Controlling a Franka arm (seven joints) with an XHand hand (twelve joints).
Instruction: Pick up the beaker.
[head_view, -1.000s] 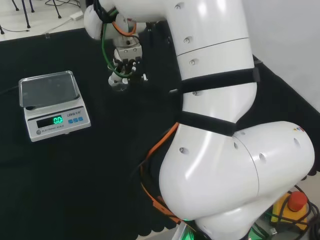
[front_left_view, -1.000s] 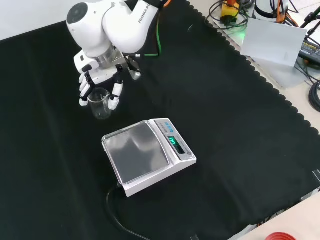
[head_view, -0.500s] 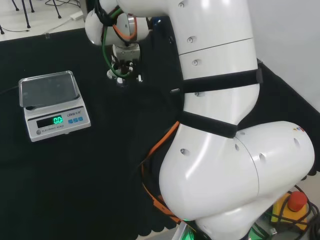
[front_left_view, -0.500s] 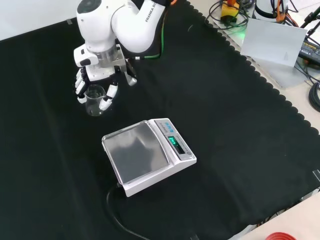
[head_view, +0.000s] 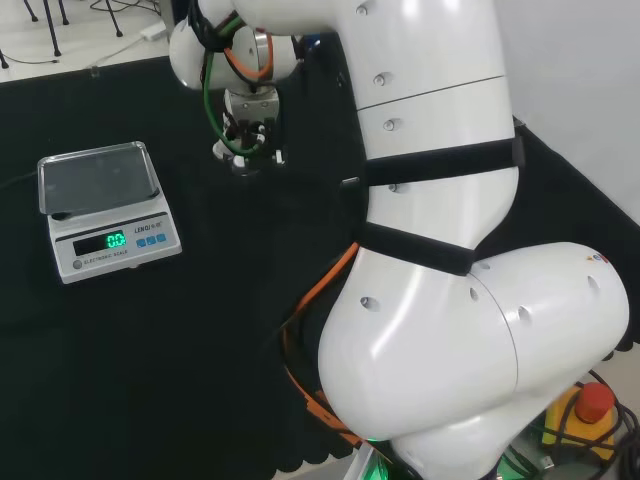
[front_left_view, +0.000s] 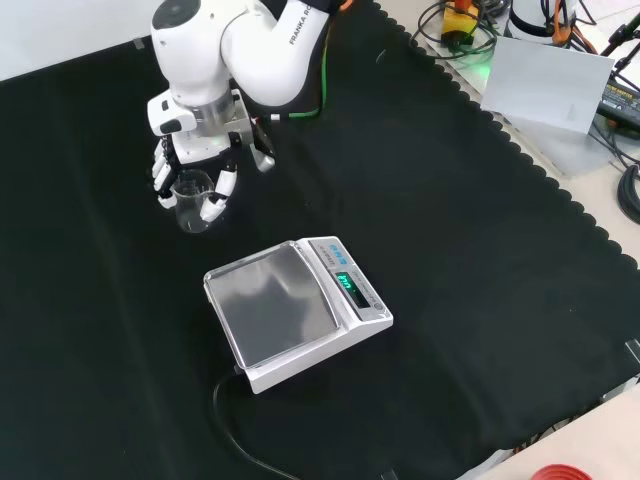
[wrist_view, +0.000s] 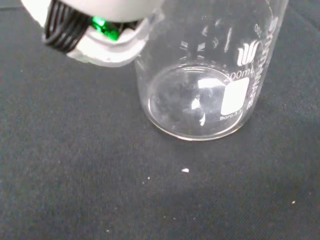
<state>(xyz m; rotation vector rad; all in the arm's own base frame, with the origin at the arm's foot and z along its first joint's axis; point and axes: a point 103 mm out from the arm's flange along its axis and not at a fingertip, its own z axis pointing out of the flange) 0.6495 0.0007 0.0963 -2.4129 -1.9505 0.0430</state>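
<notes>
The hand (front_left_view: 192, 165) has its fingers (front_left_view: 214, 205) curled down around the clear glass beaker (front_left_view: 191, 199), one set on each side of the wall, so it grips the beaker; the beaker looks empty and upright in the wrist view, with its base at or just above the black cloth (front_left_view: 450, 260); the scale (front_left_view: 296, 308) stands near, apart from it; I judge the grasp made and the lift barely begun or yet to come.
</notes>
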